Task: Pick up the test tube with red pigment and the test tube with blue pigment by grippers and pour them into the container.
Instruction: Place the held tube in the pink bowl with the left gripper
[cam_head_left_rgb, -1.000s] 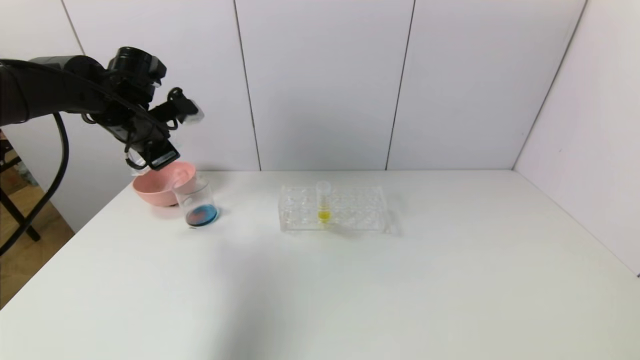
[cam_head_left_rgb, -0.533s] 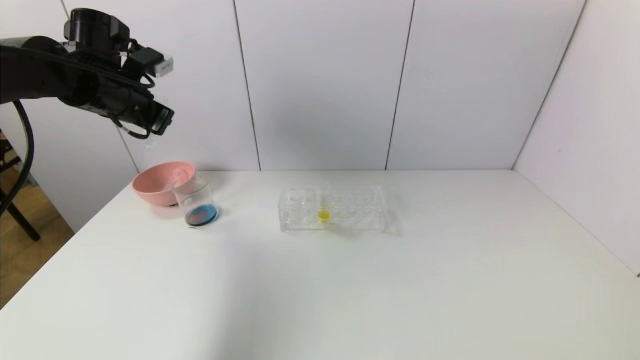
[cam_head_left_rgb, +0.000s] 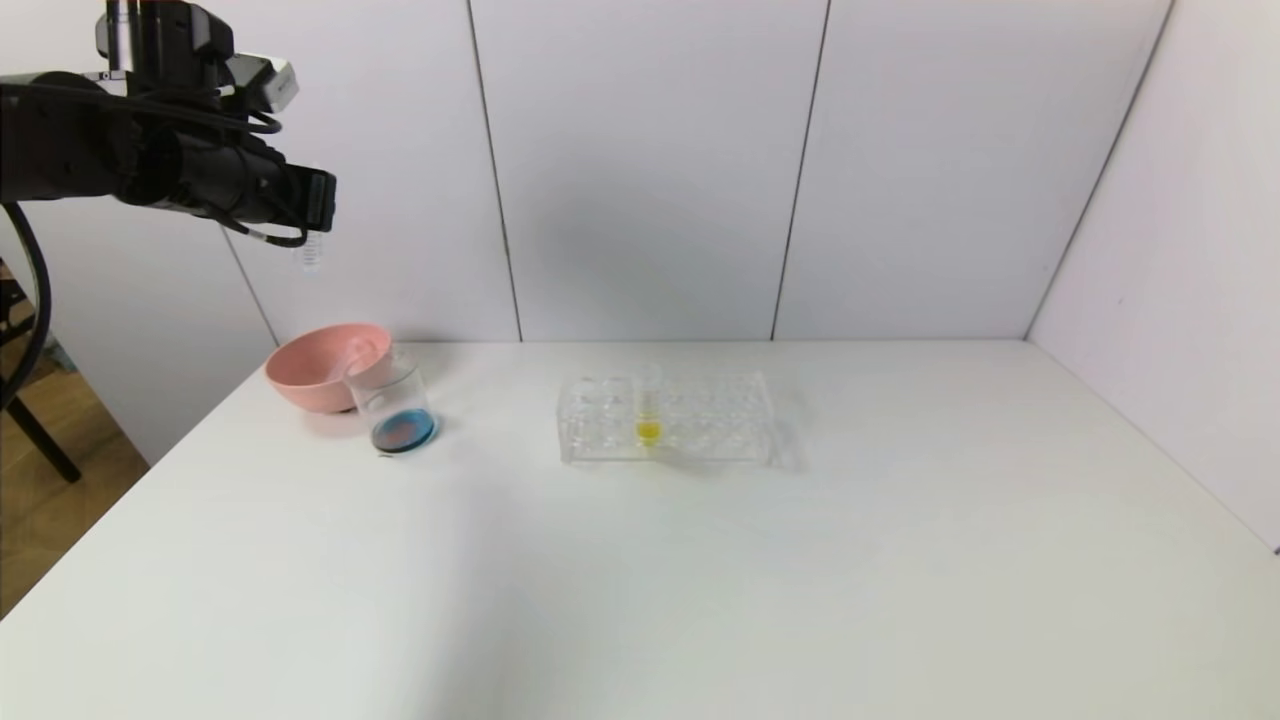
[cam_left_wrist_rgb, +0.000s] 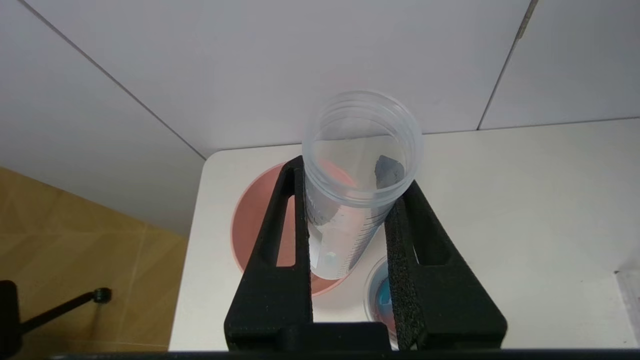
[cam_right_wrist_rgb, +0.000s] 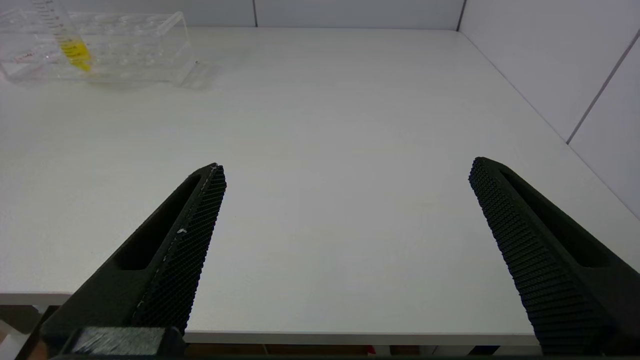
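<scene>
A white table (cam_head_left_rgb: 700, 560) stands against white wall panels. Near its far left corner sits one small clear glass container (cam_head_left_rgb: 392, 408), upright, with a shallow pool of blue liquid streaked with red at its bottom. Touching it from behind is one pink bowl (cam_head_left_rgb: 325, 365); something pale and clear shows in it in the head view, too faint to identify. Near the middle of the table lies one clear tube rack (cam_head_left_rgb: 667, 417) holding a single upright tube with yellow liquid (cam_head_left_rgb: 648, 405) at its tip; its other holes look vacant, though the clear plastic makes this hard to judge.

High above the bowl, the left gripper (cam_left_wrist_rgb: 352, 220) is closed on one clear test tube (cam_left_wrist_rgb: 357, 185). The tube's open mouth faces the wrist camera and its rounded end hangs down, with the bowl and the container beneath. It appears drained (no colour remains to say whether it held red or blue pigment). In the head view only the tube's lower end (cam_head_left_rgb: 311, 252) shows below the fingers. No tube holding red or blue liquid is visible in any view.

The right gripper (cam_right_wrist_rgb: 345, 175) hovers wide open, holding nothing, over the table's near right edge; it is out of the head view.
</scene>
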